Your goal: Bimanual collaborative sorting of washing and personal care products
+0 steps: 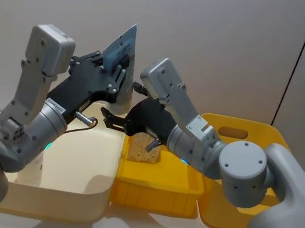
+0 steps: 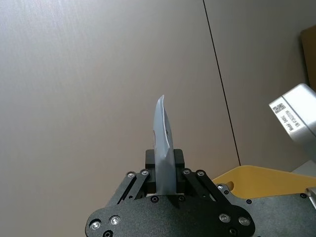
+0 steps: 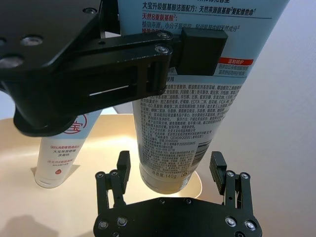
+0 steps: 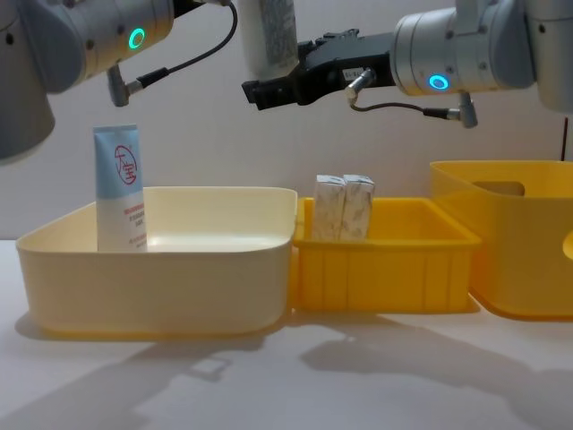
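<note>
My left gripper (image 1: 119, 77) is shut on a whitish tapered tube (image 1: 120, 50), held upright in the air with its cap end down. In the left wrist view the tube (image 2: 163, 143) stands edge-on between that gripper's fingers (image 2: 164, 174). My right gripper (image 3: 170, 170) is open, its fingers on either side of the tube's cap end (image 3: 168, 148) and apart from it; it is also seen from the head (image 1: 108, 118) and the chest (image 4: 258, 90). A pale blue tube (image 4: 119, 188) with a red round logo stands in the cream bin (image 4: 161, 269). Two beige cartons (image 4: 343, 208) stand in the small yellow bin (image 4: 385, 269).
The cream bin (image 1: 69, 193), the small yellow bin (image 1: 157, 188) and a larger yellow bin (image 1: 243, 129) stand side by side on the white table. A grey wall is close behind them. Both arms hang above the bins.
</note>
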Controlling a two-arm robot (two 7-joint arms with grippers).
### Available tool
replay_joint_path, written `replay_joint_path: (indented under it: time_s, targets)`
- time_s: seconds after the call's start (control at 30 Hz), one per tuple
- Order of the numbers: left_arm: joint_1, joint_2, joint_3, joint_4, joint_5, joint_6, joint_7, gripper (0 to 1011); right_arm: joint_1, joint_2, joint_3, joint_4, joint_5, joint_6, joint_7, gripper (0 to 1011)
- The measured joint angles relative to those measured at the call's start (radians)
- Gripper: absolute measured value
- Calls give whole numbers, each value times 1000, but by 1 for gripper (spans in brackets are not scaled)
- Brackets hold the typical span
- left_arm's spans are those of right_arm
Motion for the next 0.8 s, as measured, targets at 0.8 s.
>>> replay_joint_path:
  time_s: [0.8]
  targets:
    - [-2, -2, -1, 5, 3, -11, 1, 203, 17, -23, -3, 34, -5, 2, -9, 709]
